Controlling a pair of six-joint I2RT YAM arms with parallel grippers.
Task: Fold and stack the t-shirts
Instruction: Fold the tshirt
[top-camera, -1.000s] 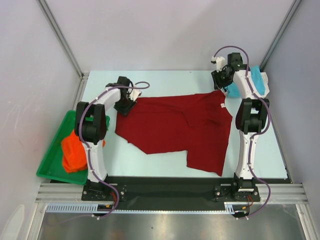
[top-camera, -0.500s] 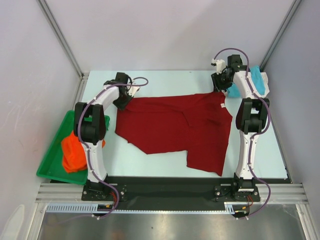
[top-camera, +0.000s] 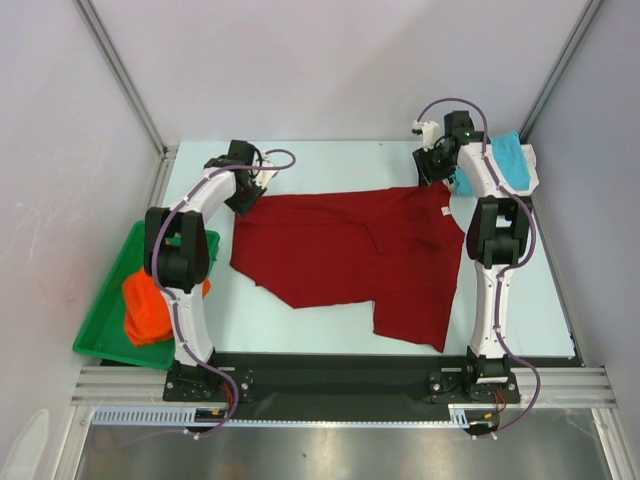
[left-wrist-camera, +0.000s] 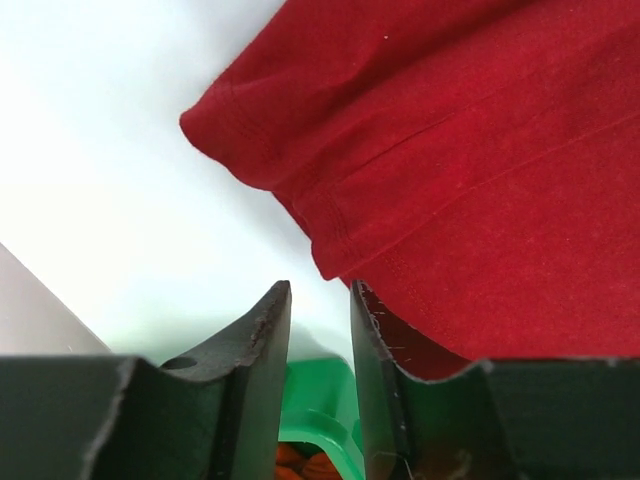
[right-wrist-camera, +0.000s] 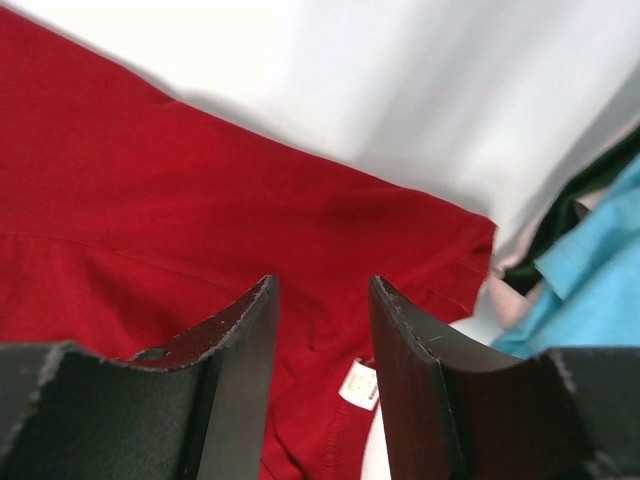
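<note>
Our left fingers (left-wrist-camera: 262, 360) stand slightly apart with nothing between them, at the red shirt's (top-camera: 340, 250) 10 o'clock corner. Our right fingers (right-wrist-camera: 240, 350) are likewise parted and empty, over its 2 o'clock corner.

We see the red shirt spread flat in the middle of the table (top-camera: 310, 325). Its long axis runs 9 to 3 o'clock, and a flap reaches toward 5 o'clock. A turquoise shirt (top-camera: 505, 155) is bunched at 2 o'clock behind our right arm, just beside the red corner. An orange shirt (top-camera: 145, 305) lies heaped in a green tray (top-camera: 100, 335) at 8 o'clock, on the table's left side and close beside the red shirt.

From above, both pairs of fingers are too small for us to judge; only the wrist views show the gaps. Our left wrist view shows two hemmed edges overlapping at the corner, with the tray visible between the fingers. Our right wrist view shows a small white label on the red cloth at its 3 o'clock end, beside the turquoise shirt.
</note>
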